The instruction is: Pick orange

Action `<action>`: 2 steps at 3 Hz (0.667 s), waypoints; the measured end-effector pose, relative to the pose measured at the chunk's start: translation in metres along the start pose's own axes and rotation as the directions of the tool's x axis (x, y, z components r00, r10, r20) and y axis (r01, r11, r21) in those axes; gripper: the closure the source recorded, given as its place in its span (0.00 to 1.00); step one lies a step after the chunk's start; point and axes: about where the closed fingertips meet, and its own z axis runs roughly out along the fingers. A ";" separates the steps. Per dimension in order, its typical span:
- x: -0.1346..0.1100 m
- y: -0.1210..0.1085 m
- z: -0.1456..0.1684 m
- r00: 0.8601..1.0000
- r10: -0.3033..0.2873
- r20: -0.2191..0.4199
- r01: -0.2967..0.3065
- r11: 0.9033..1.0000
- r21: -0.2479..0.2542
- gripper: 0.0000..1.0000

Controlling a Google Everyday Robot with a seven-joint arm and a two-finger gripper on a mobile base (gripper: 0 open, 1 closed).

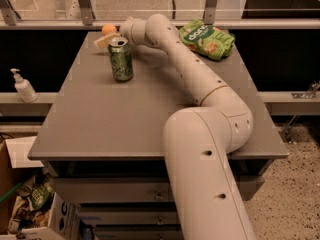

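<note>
The orange is a small round fruit at the far left corner of the grey table. My gripper is at the far end of the long white arm, right against the orange's near side and just behind the green soda can. The wrist hides part of the orange. The can stands upright in front of the gripper.
A green chip bag lies at the far right of the table. My arm crosses the table's right half. A soap dispenser stands on a ledge to the left. A cardboard box with clutter sits on the floor below left.
</note>
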 end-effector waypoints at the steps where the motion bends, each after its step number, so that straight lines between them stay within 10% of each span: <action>1: -0.001 -0.001 0.000 1.000 -0.001 0.000 0.001 1.000 0.001 0.00; 2: -0.006 -0.002 -0.013 1.000 -0.023 -0.011 0.023 1.000 0.004 0.00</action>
